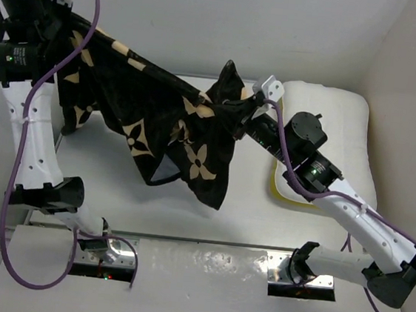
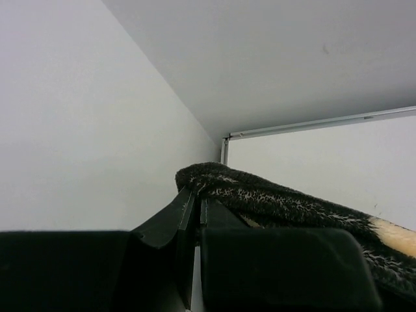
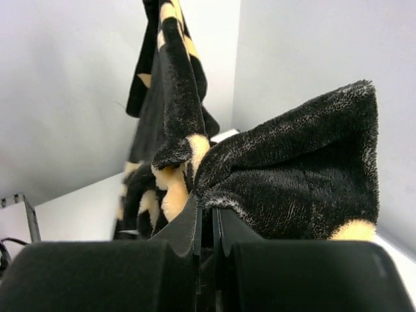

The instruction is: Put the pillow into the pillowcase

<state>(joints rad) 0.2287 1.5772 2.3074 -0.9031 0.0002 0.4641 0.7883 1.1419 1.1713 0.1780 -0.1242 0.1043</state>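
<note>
The black pillowcase (image 1: pixel 149 116) with tan flower motifs hangs in the air, stretched between both arms above the table. My left gripper (image 1: pixel 59 10) is shut on its upper left corner, high at the back left; in the left wrist view the dark fabric (image 2: pixel 260 198) folds over the gripper (image 2: pixel 198 195). My right gripper (image 1: pixel 246 108) is shut on the opposite edge near the middle, and the right wrist view shows plush fabric (image 3: pixel 292 175) bunched over the gripper (image 3: pixel 207 211). The white pillow (image 1: pixel 337 129) with yellow piping lies at the right, partly under the right arm.
White walls enclose the table (image 1: pixel 103 160) at the back and both sides. The pillowcase's loose lower part droops toward the table's middle. Both arm bases sit on metal plates (image 1: pixel 204 264) at the near edge.
</note>
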